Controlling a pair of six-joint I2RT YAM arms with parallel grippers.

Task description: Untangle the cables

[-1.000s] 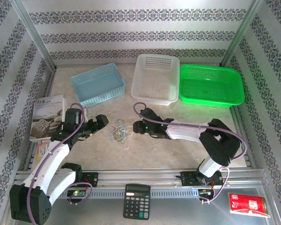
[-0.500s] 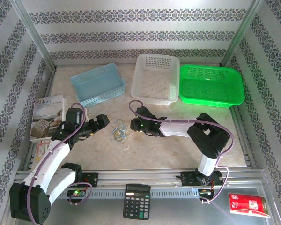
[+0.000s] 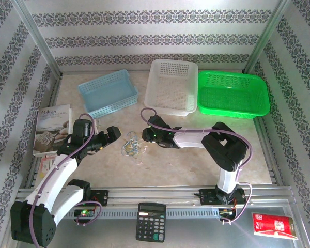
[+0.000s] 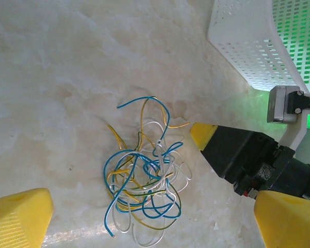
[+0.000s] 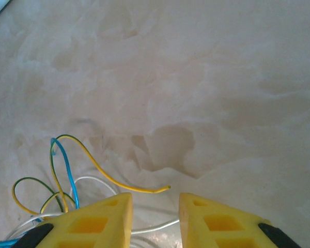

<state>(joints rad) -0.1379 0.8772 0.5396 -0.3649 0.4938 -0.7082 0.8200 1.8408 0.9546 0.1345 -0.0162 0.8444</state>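
- From the top camera, the cables [image 3: 133, 146] lie as one small tangle on the table [image 3: 186, 165], between my two claws and in front of the blue basket [image 3: 107, 93].
- My right claw [image 3: 146, 136] has come to the left during the last second. It is now just beside the right edge of the tangle, and its elbow is folded less.
- My left claw [image 3: 114, 135] has not moved and waits just beside the left edge.
- The tangle looks the same as a second ago, so I judge that no wire is separated yet.
- From the left wrist camera, my left claw [image 4: 152, 201] is released. Its yellow fingers [image 4: 18, 217] are wide apart, with the blue, yellow and white loops between them.
- In the same view, the right claw's yellow tip [image 4: 203, 136] stands near a loose yellow end, apart from it.
- From the right wrist camera, the fingers of my right claw [image 5: 155, 206] stand narrowly apart, not clenched.
- A whitish wire crosses the gap, and the yellow end [image 5: 144, 189] lies just ahead of it. I see nothing pinched.
- For the task, I think the approach is nearly finished. The next step is probably to close on one loose end and pull it out while the left claw holds the rest.
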